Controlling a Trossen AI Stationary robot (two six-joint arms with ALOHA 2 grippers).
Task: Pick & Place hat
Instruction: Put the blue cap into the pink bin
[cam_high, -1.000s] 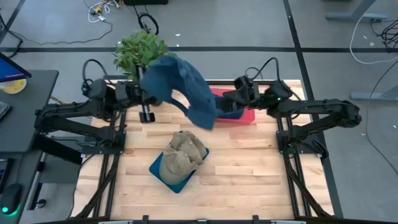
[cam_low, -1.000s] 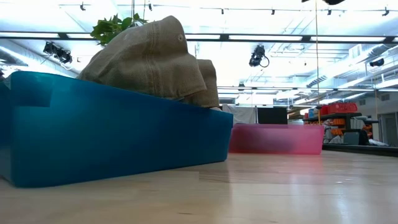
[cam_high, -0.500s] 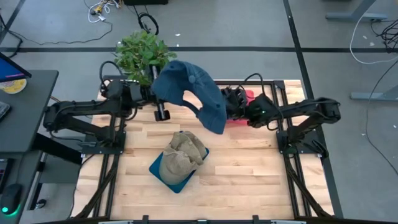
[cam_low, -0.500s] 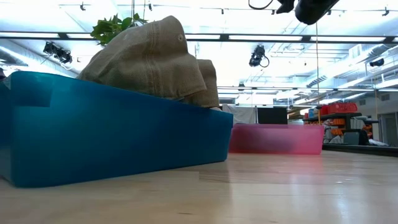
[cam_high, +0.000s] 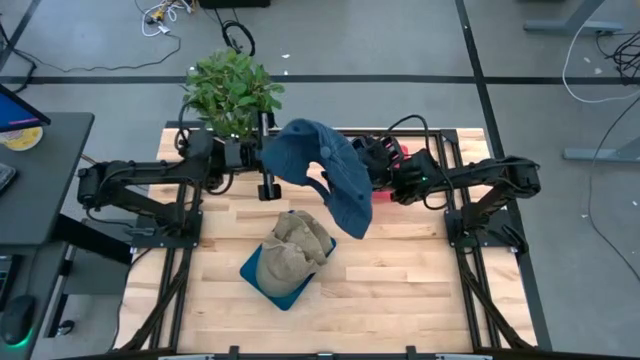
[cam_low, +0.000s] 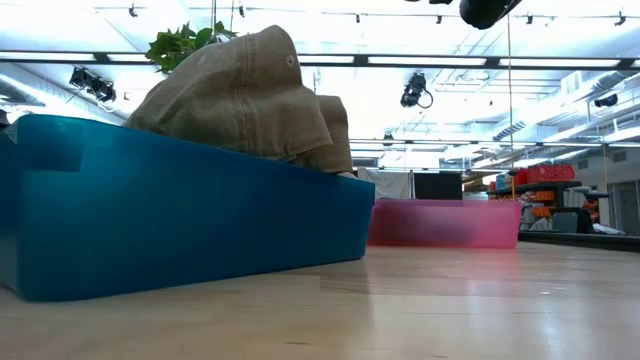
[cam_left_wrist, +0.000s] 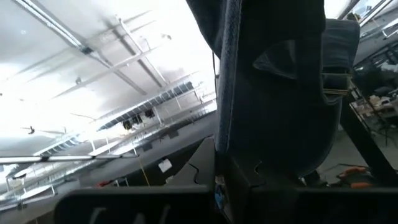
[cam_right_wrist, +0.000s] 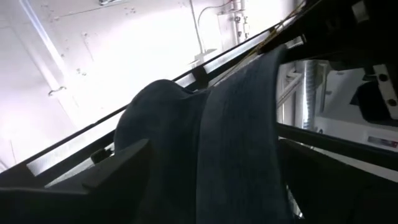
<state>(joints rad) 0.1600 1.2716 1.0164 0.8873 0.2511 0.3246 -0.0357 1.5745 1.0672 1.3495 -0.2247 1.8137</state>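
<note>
Hat: my blue hat (cam_high: 325, 175) hangs high in the air, over the middle back of the tabletop (cam_high: 400, 270). It is above and a little behind the blue bin (cam_high: 275, 280).

Left end effector: my left end effector (cam_high: 268, 172) is pinched shut on the hat's edge. In my left wrist view the cloth (cam_left_wrist: 273, 87) drapes right in front of my fingers.

Right end effector: my right end effector (cam_high: 372, 168) is spread wide open, right beside the far side of the hat. I am not holding it there yet. In my right wrist view the hat (cam_right_wrist: 217, 143) fills the space between my fingers.

Bin: a tan hat (cam_high: 295, 245) already sits in the blue bin and pokes up over the rim.

Pink bin: it (cam_high: 400, 190) is under my right arm, mostly hidden.

Worry one: I hold the hat by one thin edge only. I think it could slip and fall if I swing it.

Worry two: my right fingers may close on air or just a fold, because the cloth is floppy.

Worry three: if both arms pull apart, the hat could tug out of my left pinch.

Worry four: the bin looks full, so the blue hat might slide off the tan one onto the tabletop.
</note>
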